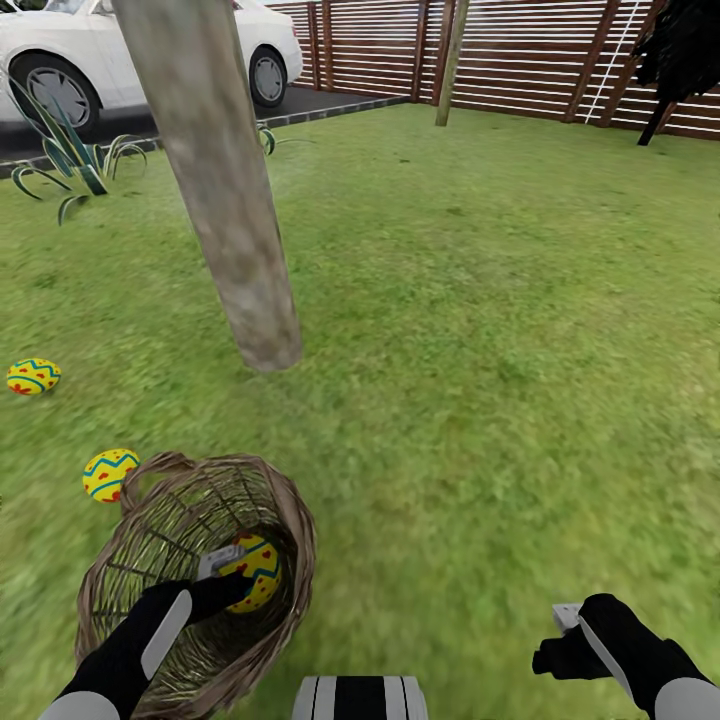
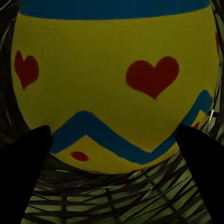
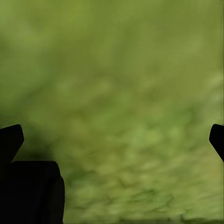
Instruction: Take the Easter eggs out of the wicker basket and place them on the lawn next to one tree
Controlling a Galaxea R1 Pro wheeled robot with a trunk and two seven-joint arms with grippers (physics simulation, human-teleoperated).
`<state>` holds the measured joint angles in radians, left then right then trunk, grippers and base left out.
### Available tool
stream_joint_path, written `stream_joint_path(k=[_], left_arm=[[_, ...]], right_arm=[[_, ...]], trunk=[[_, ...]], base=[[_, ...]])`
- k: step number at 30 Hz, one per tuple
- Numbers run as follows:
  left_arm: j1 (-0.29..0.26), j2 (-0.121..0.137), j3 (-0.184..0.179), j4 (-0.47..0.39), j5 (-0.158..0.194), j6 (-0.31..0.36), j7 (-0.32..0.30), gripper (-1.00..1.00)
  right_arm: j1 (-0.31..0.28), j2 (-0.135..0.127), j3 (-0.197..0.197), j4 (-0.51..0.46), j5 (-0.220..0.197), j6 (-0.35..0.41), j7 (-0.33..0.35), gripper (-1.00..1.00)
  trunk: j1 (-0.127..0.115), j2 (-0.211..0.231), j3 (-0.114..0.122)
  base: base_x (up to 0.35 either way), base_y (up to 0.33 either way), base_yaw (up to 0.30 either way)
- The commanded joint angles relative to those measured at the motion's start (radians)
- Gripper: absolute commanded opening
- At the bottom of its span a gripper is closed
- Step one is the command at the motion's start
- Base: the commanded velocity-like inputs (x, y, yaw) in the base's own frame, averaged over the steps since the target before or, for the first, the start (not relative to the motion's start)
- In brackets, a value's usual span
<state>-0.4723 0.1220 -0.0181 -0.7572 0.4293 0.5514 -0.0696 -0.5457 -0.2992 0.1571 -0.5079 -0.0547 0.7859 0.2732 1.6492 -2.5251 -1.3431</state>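
Brown woven wicker basket [image 1: 120,560]: left gripper [image 1: 243,578] inside, jaws clamped on yellow zigzag-banded egg [image 2: 114,88]. Two matching eggs [image 1: 33,376] [image 1: 110,474] on green lawn [image 1: 480,330]. Right gripper [image 1: 556,640]: jaws apart.

Heart-painted egg [image 2: 114,88] between tool [image 2: 112,154] tips, over wicker basket [image 2: 116,200].

Bright even daylight, faint shadows on the lawn [image 1: 470,330], blurred grass in right wrist view, wide-angle edge bending

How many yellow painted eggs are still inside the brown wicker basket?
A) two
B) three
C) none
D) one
D: one yellow painted egg sits inside the brown wicker basket at the left gripper, while the two other eggs lie out on the green lawn.
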Motion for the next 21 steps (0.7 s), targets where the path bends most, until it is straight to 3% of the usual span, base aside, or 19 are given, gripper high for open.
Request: stream_joint_path(k=[1,8,14,21], left_arm=[[0.0,0.001,-0.002,-0.001,0.003,0.004,-0.001,-1.0],[-0.001,-0.011,-0.003,-0.001,0.001,0.003,0.002,-1.0],[-0.001,-0.013,-0.005,0.001,0.001,0.007,0.002,-1.0],[-0.001,-0.013,-0.005,0.002,0.002,0.006,0.005,-1.0]], right_arm=[[0.0,-0.001,0.007,-0.001,-0.005,0.004,0.0,1.0],[0.0,-0.001,0.007,-0.001,-0.005,0.004,0.0,1.0],[0.0,-0.001,0.007,-0.001,-0.005,0.003,0.0,1.0],[0.0,0.0,0.007,-0.001,-0.005,0.003,0.0,1.0]], trunk=[[0.0,0.0,-0.001],[0.0,0.0,-0.001],[-0.003,0.001,0.022],[-0.006,0.003,0.05]], base=[[-0.005,0.0,0.0],[-0.05,0.0,0.0],[-0.009,0.0,0.0],[-0.306,0.0,0.0]])
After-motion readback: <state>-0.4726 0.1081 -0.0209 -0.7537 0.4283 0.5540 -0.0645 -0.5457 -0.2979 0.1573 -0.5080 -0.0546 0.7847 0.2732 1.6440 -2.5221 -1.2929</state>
